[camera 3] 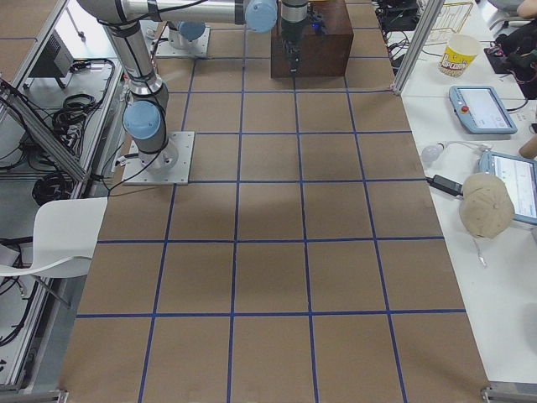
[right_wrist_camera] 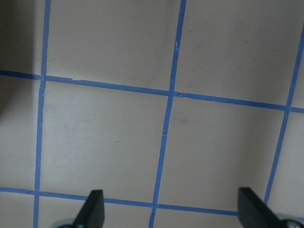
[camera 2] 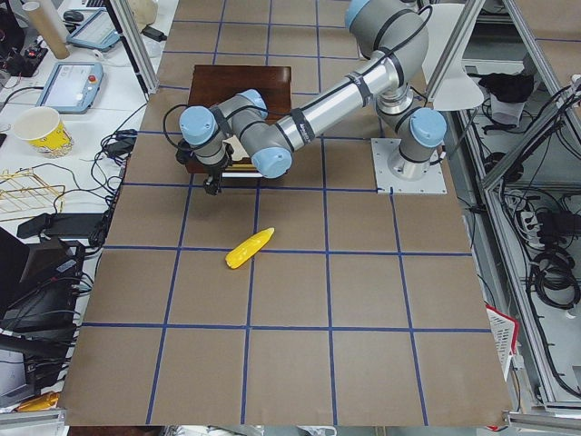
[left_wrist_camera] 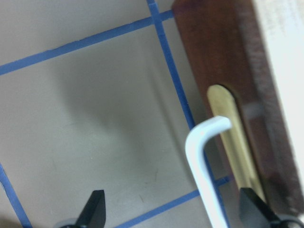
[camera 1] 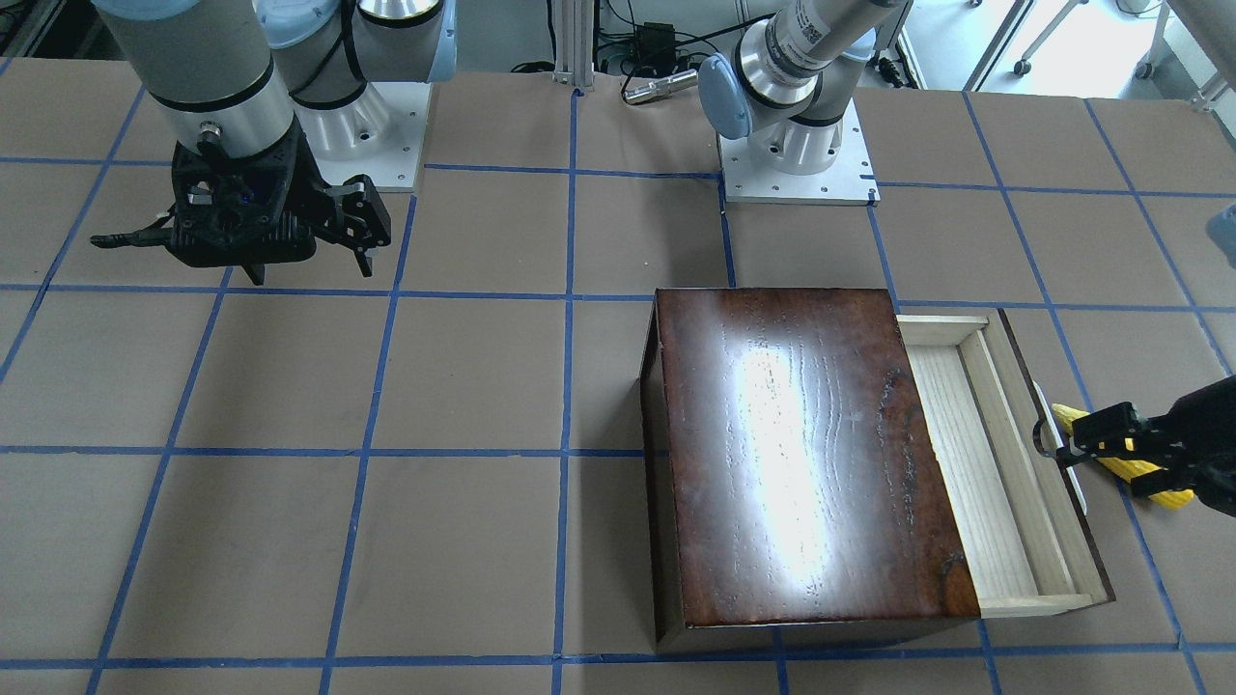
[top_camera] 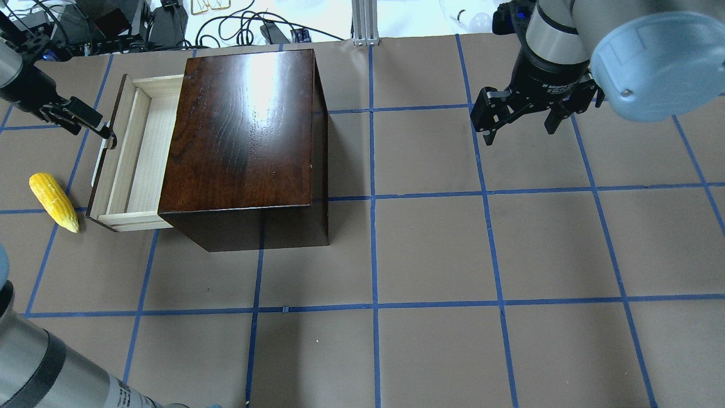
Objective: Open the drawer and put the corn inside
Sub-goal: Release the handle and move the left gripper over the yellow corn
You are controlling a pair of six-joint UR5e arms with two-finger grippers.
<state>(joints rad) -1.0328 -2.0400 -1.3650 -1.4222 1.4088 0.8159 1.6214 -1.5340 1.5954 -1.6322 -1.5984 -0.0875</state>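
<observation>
Yellow corn (top_camera: pixel 54 201) waits on the table (top_camera: pixel 430 249) beside the part-open drawer (top_camera: pixel 141 147), my left tool (camera 1: pixel 1062 444) spread around its white handle (left_wrist_camera: pixel 204 166).

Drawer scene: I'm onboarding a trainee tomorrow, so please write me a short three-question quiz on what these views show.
1. True or false: the corn lies inside the drawer.
2. Fill in: the right claw is ____ (open or shut).
3. Pick one: the left claw is A) shut on the corn, B) open at the drawer's white handle, C) open above the corn.

Key:
1. False. The corn lies on the table, outside the partly open drawer.
2. Open.
3. B.
</observation>
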